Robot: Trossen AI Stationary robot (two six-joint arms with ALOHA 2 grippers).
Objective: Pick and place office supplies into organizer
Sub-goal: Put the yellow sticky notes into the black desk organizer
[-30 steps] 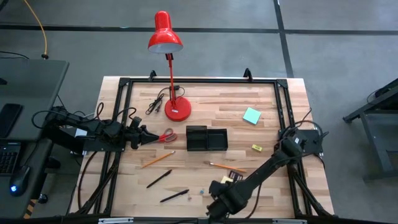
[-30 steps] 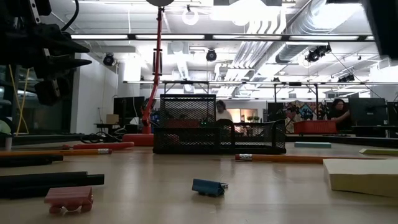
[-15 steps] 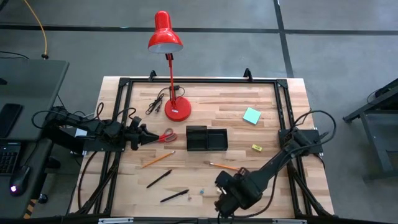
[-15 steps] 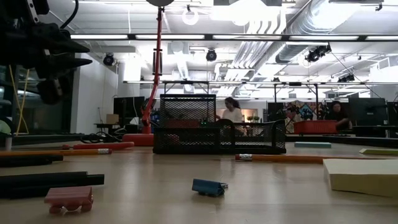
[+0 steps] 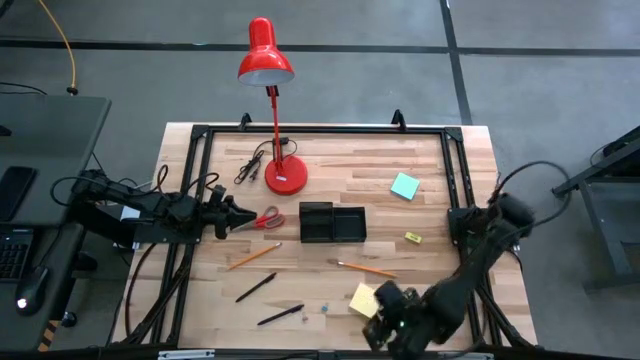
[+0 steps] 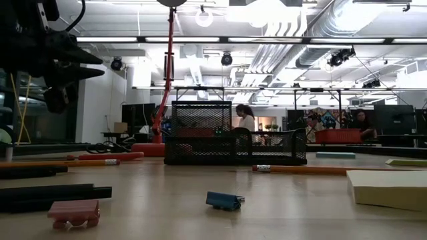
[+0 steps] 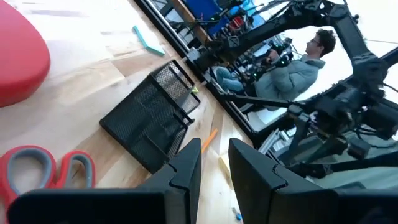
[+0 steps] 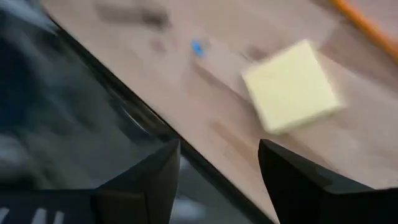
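My left gripper hovers level at the table's left, open by a narrow gap, pointing at the red-handled scissors that lie flat just beyond it. The black mesh organizer stands mid-table. My right gripper hangs open over the near edge, nothing between its fingers, beside the yellow sticky-note pad. Two orange pencils, two black pens, a teal pad and a tiny yellow block lie flat on the wood.
A red desk lamp stands on its round base at the back, a black cord beside it. A small blue bit lies near the front edge. A black frame rail borders the table. People sit in the room behind.
My right gripper has stayed near the front middle, risen a little and rolled at the wrist. Its arm no longer lies over the yellow pad, which stays flat where it was.
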